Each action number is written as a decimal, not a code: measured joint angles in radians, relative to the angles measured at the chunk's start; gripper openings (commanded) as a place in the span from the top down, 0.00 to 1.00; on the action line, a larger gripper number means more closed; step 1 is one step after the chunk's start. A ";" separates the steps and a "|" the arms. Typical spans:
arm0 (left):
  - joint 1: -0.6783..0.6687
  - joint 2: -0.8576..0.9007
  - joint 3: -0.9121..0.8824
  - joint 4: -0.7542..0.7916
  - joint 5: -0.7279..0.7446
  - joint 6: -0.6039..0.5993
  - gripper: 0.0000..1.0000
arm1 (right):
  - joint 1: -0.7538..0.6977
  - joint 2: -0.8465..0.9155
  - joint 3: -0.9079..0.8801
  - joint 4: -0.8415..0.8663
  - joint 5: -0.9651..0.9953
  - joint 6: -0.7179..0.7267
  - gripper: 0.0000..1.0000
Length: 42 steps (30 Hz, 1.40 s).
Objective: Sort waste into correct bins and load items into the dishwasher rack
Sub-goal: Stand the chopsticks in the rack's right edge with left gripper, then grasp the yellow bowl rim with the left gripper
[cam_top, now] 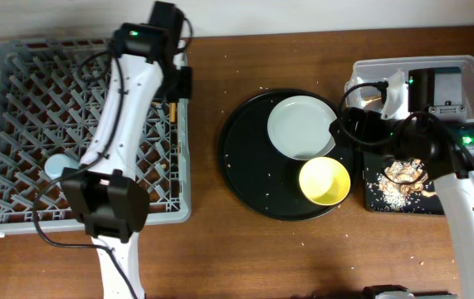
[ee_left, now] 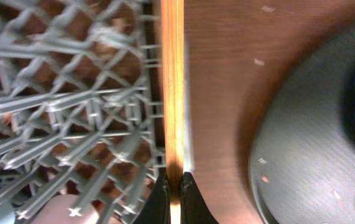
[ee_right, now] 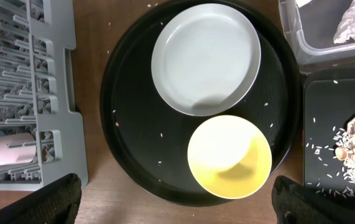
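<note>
Our left gripper (ee_left: 174,190) points down, its jaws pinched on the chopsticks (ee_left: 172,93), which run straight ahead from the fingertips. The rack (ee_left: 71,112) lies just to their left. Our right gripper (ee_right: 177,196) hangs wide open above the round tray (ee_right: 133,149). The yellow bowl (ee_right: 229,157) sits just ahead of it, with the plate (ee_right: 206,59) beyond.

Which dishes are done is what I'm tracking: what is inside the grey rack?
A blue cup and a pink cup on its side lie in the rack; chopsticks are held at its edge. The left arm covers part of the floor, so anything beneath is hidden.
</note>
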 measured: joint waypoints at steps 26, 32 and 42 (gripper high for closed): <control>-0.561 0.224 -0.206 0.290 0.369 -0.024 0.62 | 0.000 0.000 0.000 -0.003 0.000 0.000 0.01; -0.439 0.230 -0.090 0.159 0.470 -0.048 0.57 | -0.002 0.000 0.000 -0.002 0.000 0.000 0.02; -0.561 0.307 -0.058 0.245 0.380 -0.034 0.89 | -0.327 -0.044 0.000 -0.036 -0.007 0.000 0.02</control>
